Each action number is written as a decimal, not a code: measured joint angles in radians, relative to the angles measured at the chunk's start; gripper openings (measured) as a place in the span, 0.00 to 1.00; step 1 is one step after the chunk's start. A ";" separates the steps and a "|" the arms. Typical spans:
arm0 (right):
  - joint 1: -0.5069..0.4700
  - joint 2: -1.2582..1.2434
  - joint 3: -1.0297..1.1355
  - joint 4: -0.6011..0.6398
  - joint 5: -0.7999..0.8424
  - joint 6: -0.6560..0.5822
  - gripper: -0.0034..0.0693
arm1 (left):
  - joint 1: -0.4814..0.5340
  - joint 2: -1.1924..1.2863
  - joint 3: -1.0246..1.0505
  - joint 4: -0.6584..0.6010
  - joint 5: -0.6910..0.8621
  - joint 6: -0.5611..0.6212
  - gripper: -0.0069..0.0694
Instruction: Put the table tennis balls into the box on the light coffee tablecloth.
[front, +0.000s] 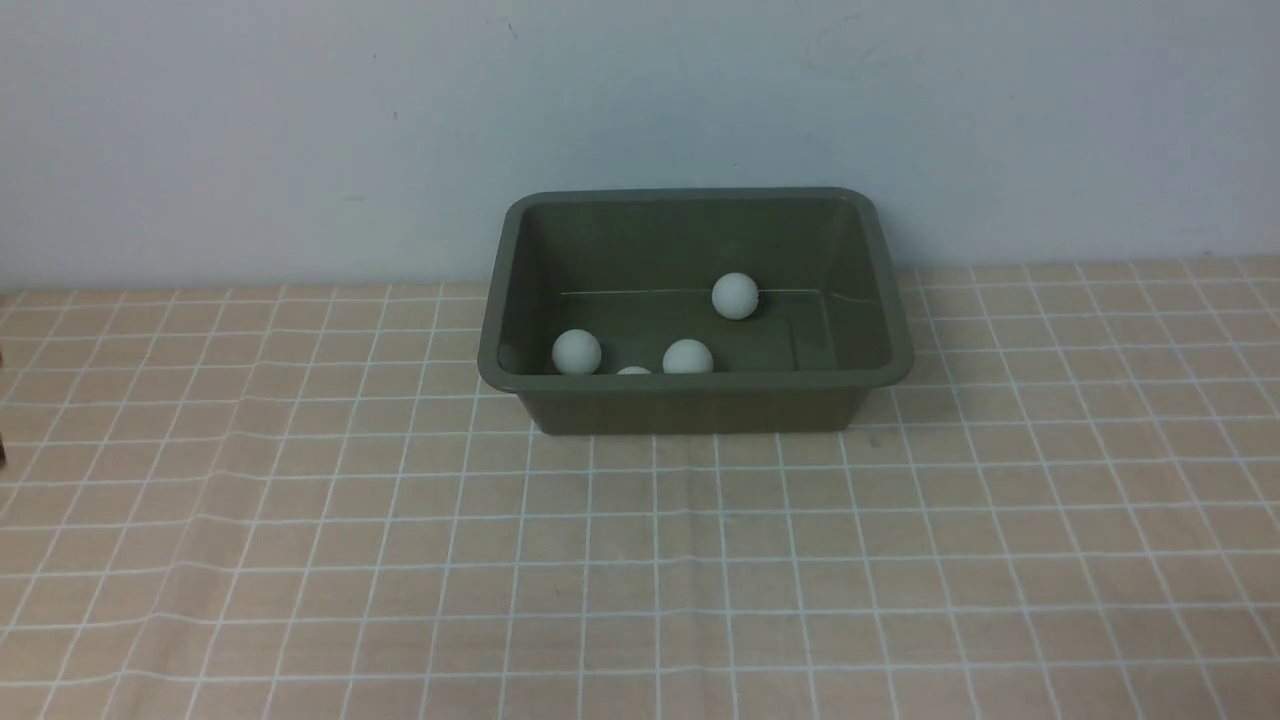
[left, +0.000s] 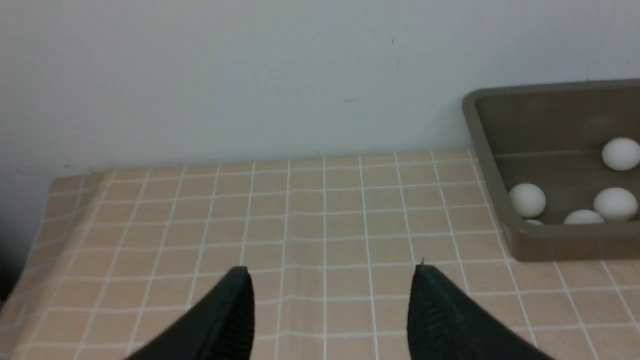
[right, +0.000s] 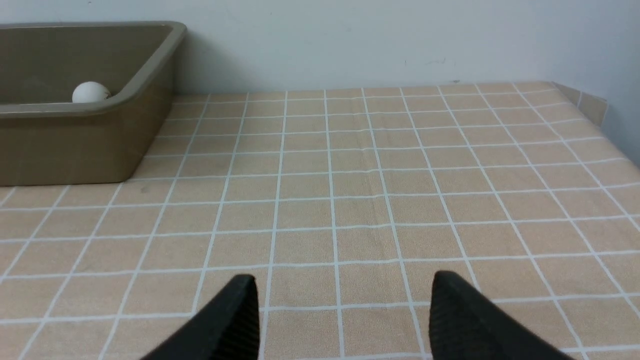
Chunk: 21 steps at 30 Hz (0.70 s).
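While both my pincers are hovering over the tablecloth, left gripper and right gripper are gaping apart, holding and touching nothing.

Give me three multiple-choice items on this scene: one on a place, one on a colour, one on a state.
1. Where do the visible table tennis balls lie?
A. On the tablecloth beside the box
B. Inside the box
C. Between gripper fingers

2. What colour is the box?
A. Olive-green
B. Red
C. White

3. How does the left gripper stand?
A. Clamped on a ball
B. Clamped on the box rim
C. Fingers apart, nothing between them

Answers: 1 B, every ball seen sits on the box floor; 2 A, walls and rim are olive-green; 3 C, the left wrist view shows only tablecloth between the fingers.
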 joint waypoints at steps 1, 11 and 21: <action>0.000 0.000 0.000 0.000 0.000 0.000 0.63 | 0.002 -0.056 0.060 -0.018 -0.032 -0.007 0.58; 0.000 0.000 0.000 0.000 0.000 0.000 0.63 | 0.008 -0.480 0.349 -0.087 -0.112 -0.025 0.58; 0.000 0.000 0.000 0.000 -0.001 0.000 0.63 | 0.000 -0.609 0.380 -0.012 0.040 -0.034 0.58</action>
